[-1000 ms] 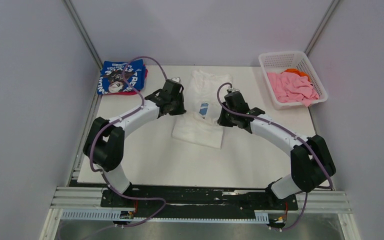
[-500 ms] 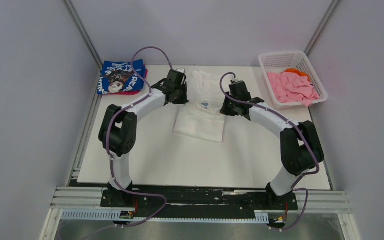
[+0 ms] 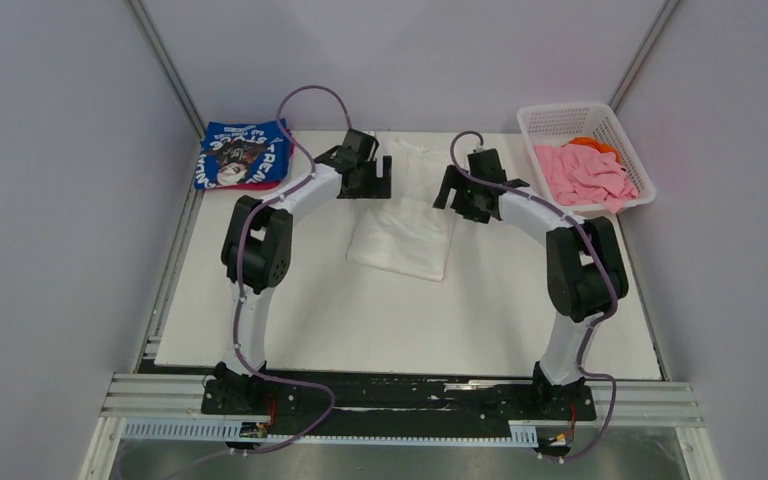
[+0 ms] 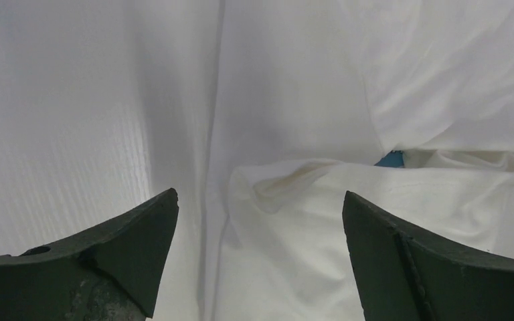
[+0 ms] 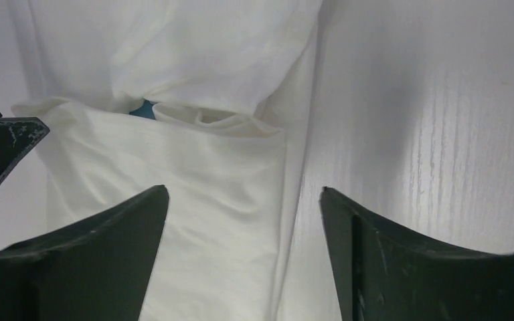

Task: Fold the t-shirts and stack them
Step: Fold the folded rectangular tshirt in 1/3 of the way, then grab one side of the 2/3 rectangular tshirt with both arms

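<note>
Before you: a white desk (image 3: 360,320), finely grained in the right wrist view; a white lattice basket (image 3: 565,120) standing at its far right corner, near the right wall; pale grey walls (image 3: 50,200) on three sides; slanting metal posts (image 3: 165,65) in the far corners; an aluminium rail (image 3: 660,405) along the near edge.

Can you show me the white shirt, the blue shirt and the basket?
white t-shirt (image 3: 400,240), top view, folded lower half
blue t-shirt (image 3: 241,156), top view, printed front
white basket (image 3: 562,107), top view, far rim
</note>
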